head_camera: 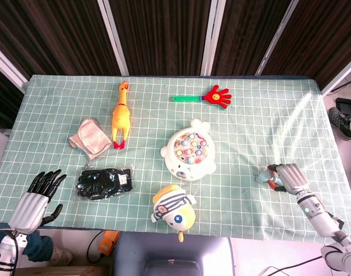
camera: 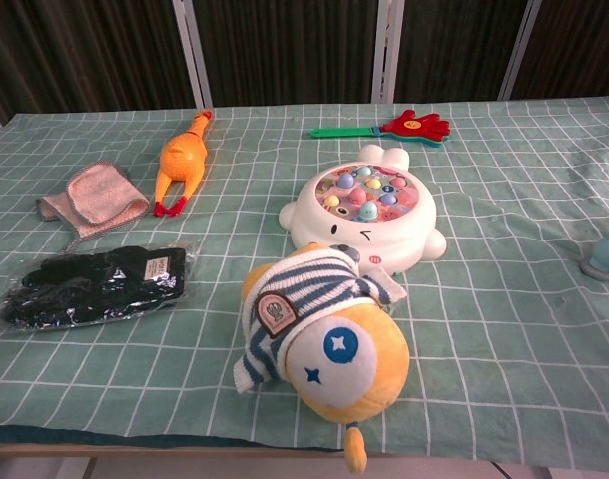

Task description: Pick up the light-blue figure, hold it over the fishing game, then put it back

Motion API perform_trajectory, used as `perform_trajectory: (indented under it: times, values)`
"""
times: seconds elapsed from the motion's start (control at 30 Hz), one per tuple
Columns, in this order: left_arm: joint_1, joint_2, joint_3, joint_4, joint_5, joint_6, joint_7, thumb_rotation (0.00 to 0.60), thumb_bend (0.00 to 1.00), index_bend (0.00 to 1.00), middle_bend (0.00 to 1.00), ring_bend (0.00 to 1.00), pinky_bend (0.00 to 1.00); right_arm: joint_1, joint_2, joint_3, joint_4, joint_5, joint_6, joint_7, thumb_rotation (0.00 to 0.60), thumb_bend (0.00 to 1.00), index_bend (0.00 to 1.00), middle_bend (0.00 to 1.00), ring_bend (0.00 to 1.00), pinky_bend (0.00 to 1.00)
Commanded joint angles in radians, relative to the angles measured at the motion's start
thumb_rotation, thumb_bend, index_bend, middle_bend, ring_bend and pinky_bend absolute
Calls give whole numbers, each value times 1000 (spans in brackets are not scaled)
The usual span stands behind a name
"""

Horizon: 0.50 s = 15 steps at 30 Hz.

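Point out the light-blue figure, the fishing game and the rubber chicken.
light-blue figure (head_camera: 262, 177): head view, its base left of the right hand.
fishing game (head_camera: 189, 152): head view, the fish pond.
rubber chicken (camera: 181, 158): chest view, the orange body.

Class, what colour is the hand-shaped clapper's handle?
Green; the clapper shows best in the chest view.

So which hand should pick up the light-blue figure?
The right hand: it is already at the light-blue figure near the table's right edge. The left hand hangs off the opposite corner, far away.
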<state>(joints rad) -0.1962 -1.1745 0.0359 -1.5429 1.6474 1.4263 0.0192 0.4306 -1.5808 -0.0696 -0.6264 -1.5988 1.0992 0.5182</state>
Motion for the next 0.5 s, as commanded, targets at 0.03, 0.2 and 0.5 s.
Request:
perform_trajectory:
  times: [0.03, 0.2, 0.5]
  values:
    - [1, 1, 0, 0, 0, 1, -2, 600, 392, 0, 0, 0, 0, 1, 21, 14, -21, 6, 24, 13, 600, 647, 1000, 654, 705, 729]
    - [1, 3, 1, -1, 4, 4, -7, 600, 393, 0, 0, 0, 0, 8, 109, 44, -125, 12, 84, -33, 600, 648, 1000, 654, 706, 730]
    - [6, 13, 6, -2, 15, 19, -28, 600, 393, 0, 0, 0, 0, 61, 358, 126, -565, 42, 98, -248, 600, 648, 1000, 654, 706, 731]
